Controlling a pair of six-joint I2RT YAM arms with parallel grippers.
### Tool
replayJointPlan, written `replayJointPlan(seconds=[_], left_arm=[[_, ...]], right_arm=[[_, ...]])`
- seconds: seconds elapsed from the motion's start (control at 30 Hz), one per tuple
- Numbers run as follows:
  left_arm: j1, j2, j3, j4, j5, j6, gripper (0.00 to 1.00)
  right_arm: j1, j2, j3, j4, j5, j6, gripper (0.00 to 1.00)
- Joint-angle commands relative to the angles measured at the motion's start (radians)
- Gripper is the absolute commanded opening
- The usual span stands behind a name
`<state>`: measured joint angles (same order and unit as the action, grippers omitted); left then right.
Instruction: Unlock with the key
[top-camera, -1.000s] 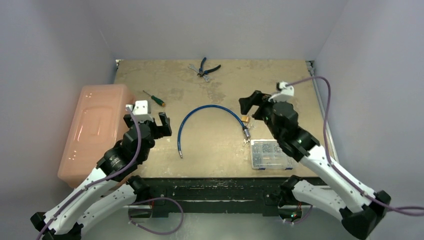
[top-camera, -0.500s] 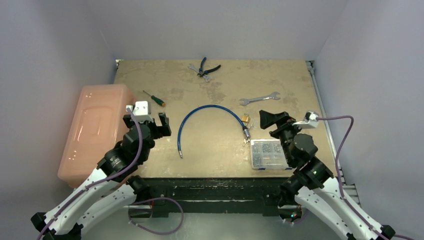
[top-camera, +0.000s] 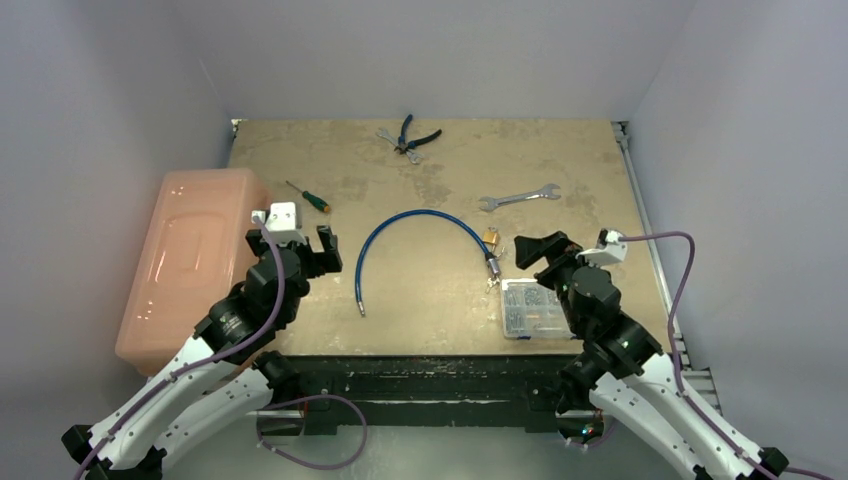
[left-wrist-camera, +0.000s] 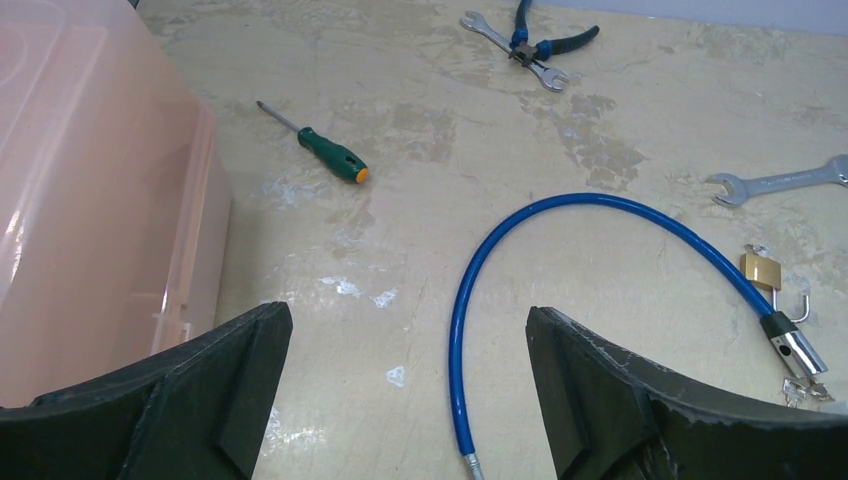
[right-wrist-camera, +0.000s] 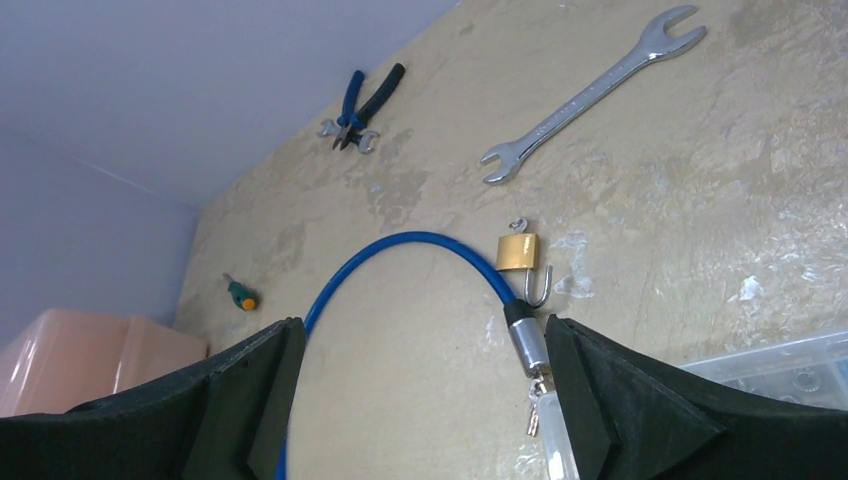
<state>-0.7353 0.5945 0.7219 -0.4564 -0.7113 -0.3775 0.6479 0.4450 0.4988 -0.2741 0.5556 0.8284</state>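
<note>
The right gripper (right-wrist-camera: 420, 400) is spread wide and holds nothing; between its fingers (right-wrist-camera: 620, 420) in the wrist view, close to one of them, the key (right-wrist-camera: 533, 412) lies at the silver barrel (right-wrist-camera: 526, 345) that ends the blue cable (right-wrist-camera: 400, 248); just beyond sits the brass padlock (right-wrist-camera: 518, 252); further out lies the wrench (right-wrist-camera: 590, 95); the left gripper (left-wrist-camera: 400, 400) also gapes empty, well apart from the key.

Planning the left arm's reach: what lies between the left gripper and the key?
In the left wrist view, the blue cable crosses that stretch near the left gripper; beyond it, bare table up to the key.
</note>
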Motion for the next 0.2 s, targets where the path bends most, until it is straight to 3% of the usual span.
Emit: replayJointPlan(seconds=[0.0,0.17], left_arm=[[0.005,-0.001,0.002,0.035,-0.007,0.013,0.94],[0.007,0.002,-0.001,0.041,-0.004,0.019,0.94]], right_arm=[[-0.001,0.006,-0.011,0.082,-0.006,-0.029,0.99],[0.0,0.008,-0.002,0.118,-0.061,-0.047,0.99]])
